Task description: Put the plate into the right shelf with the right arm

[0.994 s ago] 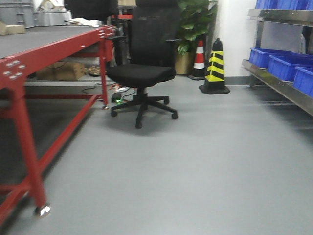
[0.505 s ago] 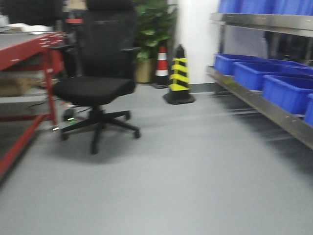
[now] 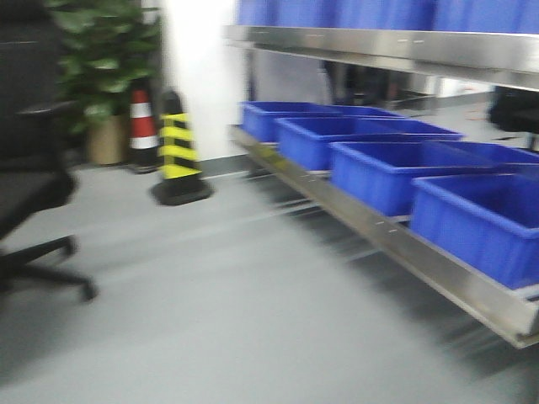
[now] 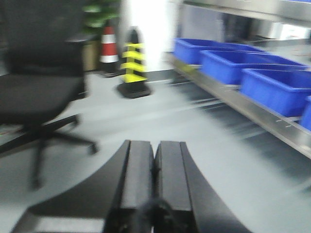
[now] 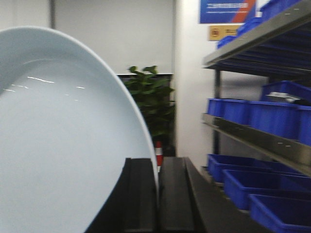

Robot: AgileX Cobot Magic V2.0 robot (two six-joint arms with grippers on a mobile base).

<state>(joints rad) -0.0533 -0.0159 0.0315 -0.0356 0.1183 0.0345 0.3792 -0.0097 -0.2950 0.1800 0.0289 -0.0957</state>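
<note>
Clamping the plate [image 5: 58, 145] by its rim between near-closed jaws, the right pincer [image 5: 157, 194] holds the glossy, stiff, likely slippery and breakable dish, apparently secure despite blur, near the right shelf [image 5: 262, 138] and its blue bins [image 5: 233, 111], not yet on it.

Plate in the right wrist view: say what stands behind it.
Beyond the right edge of the plate: a leafy plant against a pale wall, and a sliver of red-and-white cone. Whatever lies further left is covered by the plate.
</note>
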